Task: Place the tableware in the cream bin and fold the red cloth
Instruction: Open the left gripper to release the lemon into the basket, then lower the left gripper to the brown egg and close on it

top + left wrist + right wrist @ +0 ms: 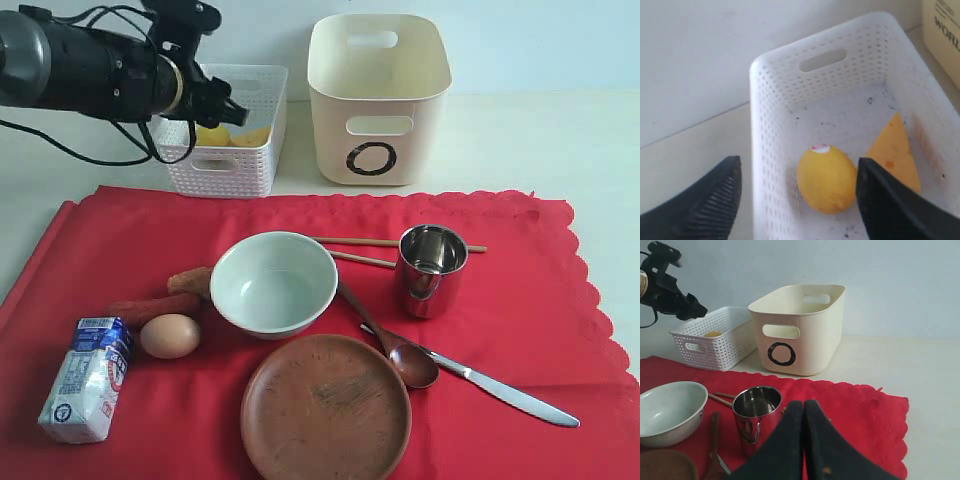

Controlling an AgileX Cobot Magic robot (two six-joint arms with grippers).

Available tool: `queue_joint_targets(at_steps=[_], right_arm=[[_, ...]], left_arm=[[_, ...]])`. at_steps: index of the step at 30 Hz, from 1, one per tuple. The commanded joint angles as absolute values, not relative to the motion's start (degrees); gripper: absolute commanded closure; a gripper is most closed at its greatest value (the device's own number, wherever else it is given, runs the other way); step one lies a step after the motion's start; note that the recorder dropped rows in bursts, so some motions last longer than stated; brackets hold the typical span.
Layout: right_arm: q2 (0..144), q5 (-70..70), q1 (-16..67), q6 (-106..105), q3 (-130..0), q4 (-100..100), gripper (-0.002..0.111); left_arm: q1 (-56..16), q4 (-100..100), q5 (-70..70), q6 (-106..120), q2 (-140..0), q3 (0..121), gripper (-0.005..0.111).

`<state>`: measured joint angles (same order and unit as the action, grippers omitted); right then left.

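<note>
Left gripper (798, 170) released, jaws wide apart, nothing held, hanging over the white lattice basket (775, 100). The lemon (826, 177) is directly below it between the fingers, cheese wedge (895, 150) just beside that. Right gripper (803, 405) clenched, fingers pressed together, empty, well above the red cloth (520, 290). Steel cup (432, 270) just ahead of its tips, bowl (273, 285) near the cup, cream bin (378, 100) further ahead, off the cloth. Chopsticks (365, 243), spoon (400, 355), knife (500, 388) and wooden plate (325, 408) all lie on the cloth. Cloth flat, unfolded.
</note>
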<state>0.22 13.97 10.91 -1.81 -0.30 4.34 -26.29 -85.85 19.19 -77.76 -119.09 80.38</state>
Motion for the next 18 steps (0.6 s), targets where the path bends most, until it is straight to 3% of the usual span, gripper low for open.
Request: queue_joint_targets(at_steps=[1,5,11,18], right_arm=[[0.0,13.7,11.0,-1.9,0.0,4.4,0.108],[0.0,13.7,11.0,-1.9,0.0,4.4,0.108],[0.0,13.7,11.0,-1.9,0.0,4.4,0.108],[0.0,13.7,11.0,-1.9,0.0,4.4,0.108]], left_arm=[[-26.2,-78.6,23.4,-70.7,-114.7,79.3,0.045],[-26.2,-73.0,23.8,-63.9,-111.0,77.3,0.061],[-26.3,-61.9,25.0,-54.0,-105.2,74.1,0.107],[-29.5,-48.3,40.4,-43.0,-98.4,72.4,0.107]])
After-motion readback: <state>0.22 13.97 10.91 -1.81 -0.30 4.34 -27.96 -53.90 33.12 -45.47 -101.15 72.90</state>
